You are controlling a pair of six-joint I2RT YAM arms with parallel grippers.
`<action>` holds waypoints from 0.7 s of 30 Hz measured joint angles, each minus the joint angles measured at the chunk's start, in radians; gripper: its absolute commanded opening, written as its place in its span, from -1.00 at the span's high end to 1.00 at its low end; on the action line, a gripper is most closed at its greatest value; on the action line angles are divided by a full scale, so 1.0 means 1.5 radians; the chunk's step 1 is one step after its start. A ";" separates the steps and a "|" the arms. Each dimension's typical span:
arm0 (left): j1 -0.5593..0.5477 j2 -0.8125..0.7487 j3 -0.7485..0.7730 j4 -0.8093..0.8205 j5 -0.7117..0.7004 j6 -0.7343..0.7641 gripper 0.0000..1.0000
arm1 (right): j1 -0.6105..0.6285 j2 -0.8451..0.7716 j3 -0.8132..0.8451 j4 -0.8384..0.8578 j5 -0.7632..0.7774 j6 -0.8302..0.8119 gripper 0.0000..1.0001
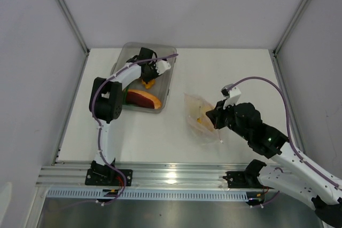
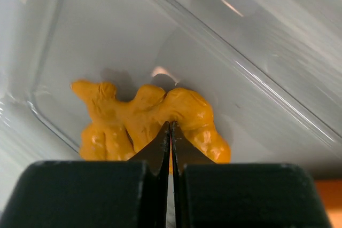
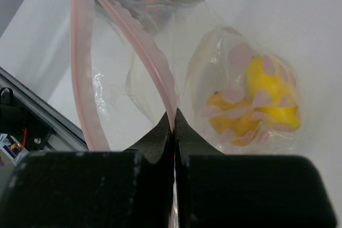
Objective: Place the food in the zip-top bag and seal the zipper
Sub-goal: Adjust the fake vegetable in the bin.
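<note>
My left gripper (image 1: pixel 155 73) reaches into the clear bin (image 1: pixel 168 86). It is shut, its tips (image 2: pixel 170 124) pressed together right at the orange cluster (image 2: pixel 123 116), with nothing seen between them. The dark-red and tan slice (image 1: pixel 143 99) lies in the bin's near end. The zip-top bag (image 1: pixel 199 117) lies right of the bin. My right gripper (image 3: pixel 175 113) is shut on its pink zipper (image 3: pixel 149 52) strip and holds the mouth open. Inside the bag (image 3: pixel 214 41) lie the yellow lemon (image 3: pixel 272 86) and an orange fruit (image 3: pixel 227 121).
A green piece (image 1: pixel 125 93) shows in the bin beside my left arm. The bin's clear wall (image 2: pixel 256 78) rises just past the cluster. A metal rail (image 1: pixel 171 174) runs along the table's near edge, and frame posts (image 1: pixel 67 12) stand at the back corners.
</note>
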 measured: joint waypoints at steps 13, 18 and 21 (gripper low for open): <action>-0.001 -0.182 -0.187 0.056 -0.003 -0.165 0.99 | 0.030 -0.015 0.022 -0.049 0.035 0.033 1.00; -0.001 -0.249 -0.204 0.091 -0.073 -0.271 0.35 | 0.051 -0.015 0.023 -0.070 0.061 0.042 1.00; 0.000 -0.265 -0.184 0.082 -0.104 -0.351 -0.99 | 0.059 -0.017 0.023 -0.081 0.077 0.049 1.00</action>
